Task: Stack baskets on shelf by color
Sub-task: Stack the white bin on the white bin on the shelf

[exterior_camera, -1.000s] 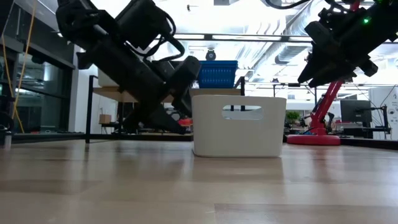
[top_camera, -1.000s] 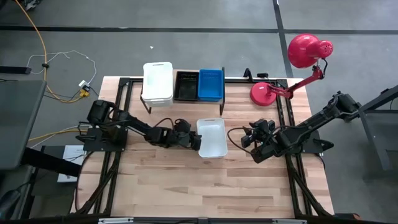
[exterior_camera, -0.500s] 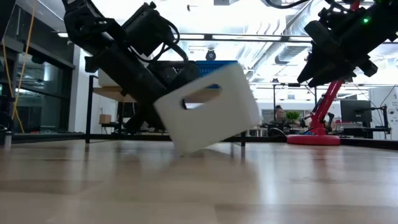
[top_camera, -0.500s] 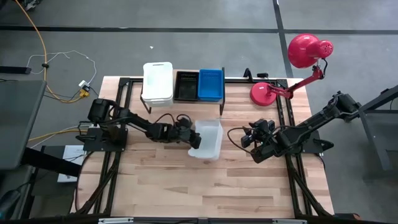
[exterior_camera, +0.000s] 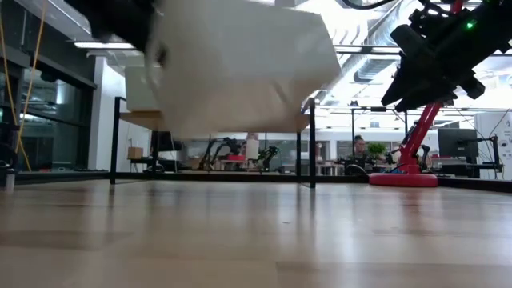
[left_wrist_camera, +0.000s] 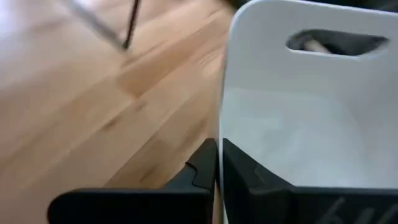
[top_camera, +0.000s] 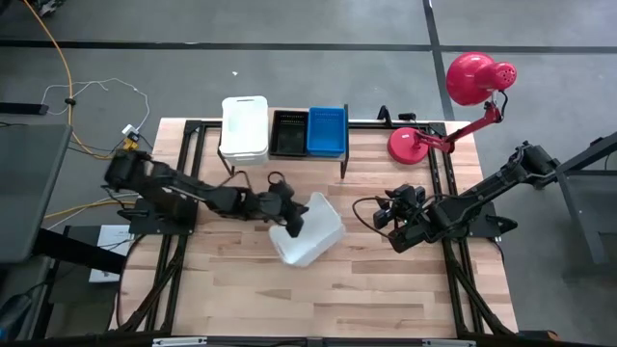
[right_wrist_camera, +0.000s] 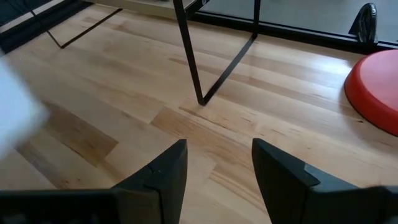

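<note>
- The left arm reached low across the desk [top_camera: 386, 289] from its left edge, its left tool [top_camera: 289, 220] clamped on the near wall of a white basket [top_camera: 308, 231], which hung tilted above the middle of the desk, clear of the wood.
- The right arm waited at the desk's right side, elbow folded back, its right tool [top_camera: 393, 220] standing part open with nothing between the fingers [right_wrist_camera: 160, 174] and well apart from the lifted basket.
- The left wrist view alone showed the grip: one dark finger [left_wrist_camera: 202, 171] outside the wall, one inside, with the handle slot in the far wall; the low view showed only the basket's blurred underside raised off the desk.
- On the shelf [top_camera: 344, 154] at the desk's far edge sat another white basket [top_camera: 245, 127], a black basket [top_camera: 289, 133] and a blue basket [top_camera: 326, 130] side by side.
- A red lamp [top_camera: 453, 106] stood at the far right corner, its round base [right_wrist_camera: 376, 90] lying ahead of the right tool, beyond a shelf leg [right_wrist_camera: 189, 56].
</note>
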Controlling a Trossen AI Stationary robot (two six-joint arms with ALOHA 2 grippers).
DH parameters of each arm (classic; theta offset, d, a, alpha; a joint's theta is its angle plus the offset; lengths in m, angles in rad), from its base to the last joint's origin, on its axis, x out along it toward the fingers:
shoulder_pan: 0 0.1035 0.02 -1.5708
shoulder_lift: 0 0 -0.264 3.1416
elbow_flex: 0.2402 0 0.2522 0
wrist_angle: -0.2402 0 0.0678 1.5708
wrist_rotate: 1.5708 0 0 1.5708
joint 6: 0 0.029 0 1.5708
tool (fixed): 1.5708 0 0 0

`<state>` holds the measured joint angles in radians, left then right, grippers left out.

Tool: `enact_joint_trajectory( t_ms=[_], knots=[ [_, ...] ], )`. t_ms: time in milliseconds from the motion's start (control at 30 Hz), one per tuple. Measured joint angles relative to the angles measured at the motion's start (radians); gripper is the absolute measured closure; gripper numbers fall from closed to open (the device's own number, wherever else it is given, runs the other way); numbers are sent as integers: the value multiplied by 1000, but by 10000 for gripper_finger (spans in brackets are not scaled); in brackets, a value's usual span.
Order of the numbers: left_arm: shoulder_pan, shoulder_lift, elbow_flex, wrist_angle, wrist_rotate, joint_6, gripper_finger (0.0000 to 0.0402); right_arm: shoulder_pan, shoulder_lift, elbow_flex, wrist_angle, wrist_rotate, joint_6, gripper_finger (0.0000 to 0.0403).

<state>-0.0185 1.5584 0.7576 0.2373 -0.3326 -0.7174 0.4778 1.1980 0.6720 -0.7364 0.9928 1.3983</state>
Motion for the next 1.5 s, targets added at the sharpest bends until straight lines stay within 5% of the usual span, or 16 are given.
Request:
enact_joint_trajectory(
  t_ms=[233, 433, 667, 800, 1333, 1500],
  knots=[
    [-25, -352, 8, -28, -38, 179, 401, 0, 0, 0, 9, 0, 0, 235],
    [70, -533, 272, -546, -275, 291, 401, 0, 0, 0, 28, 4, 0, 235],
    [312, -467, 711, -1004, -404, 351, 401, 0, 0, 0, 47, 6, -6, 235],
    [445, -409, 835, -1172, -412, 332, 401, 0, 0, 0, 49, 6, -10, 235],
    [720, -233, 847, -1391, -437, 117, 401, 0, 0, 0, 53, 7, -10, 235],
    [773, -215, 847, -1436, -363, 89, 401, 0, 0, 0, 53, 7, -10, 235]
  ],
)
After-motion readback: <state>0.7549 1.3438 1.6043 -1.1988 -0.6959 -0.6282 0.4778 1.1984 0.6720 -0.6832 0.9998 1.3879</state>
